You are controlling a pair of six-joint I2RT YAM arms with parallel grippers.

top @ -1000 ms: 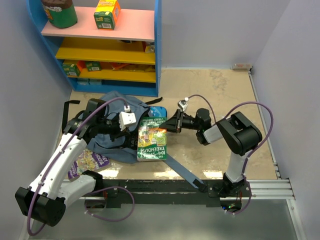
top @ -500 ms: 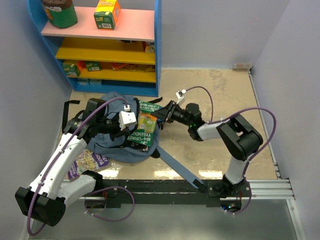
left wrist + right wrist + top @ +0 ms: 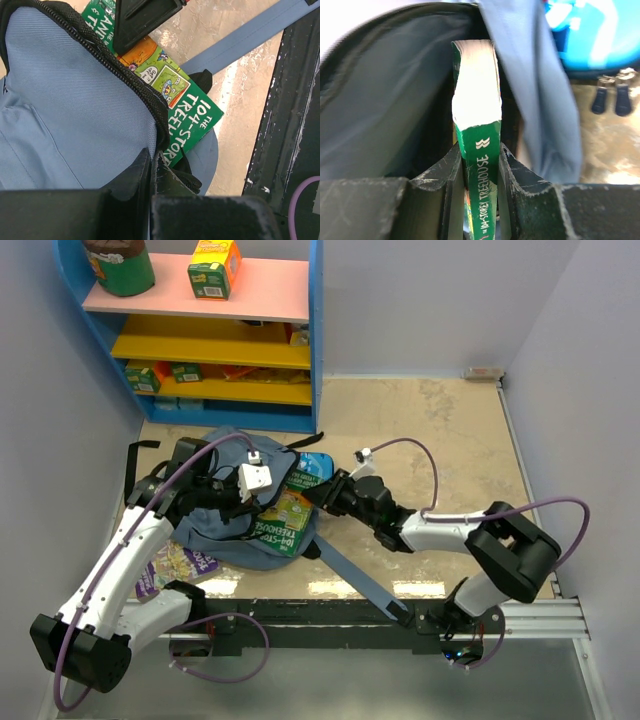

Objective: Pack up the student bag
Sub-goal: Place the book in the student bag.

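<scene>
Here we are midway through sliding the book [image 3: 479, 170] into the student bag [image 3: 222, 532], which lies on the near left of the table [image 3: 450, 440]. Our right gripper [image 3: 479, 150] clamps the book across its covers; our left gripper [image 3: 152, 161] pinches the bag's zip edge, lifting the mouth. Next, we judge, the book needs pushing deeper before letting go (gently, the fabric is slack). The right wrist view shows the bag's dark inside; from above we see only the cover half tucked in

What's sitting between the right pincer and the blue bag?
A green book, clamped in the right pincer, its far end inside the open student bag; the right wrist view shows it.
</scene>
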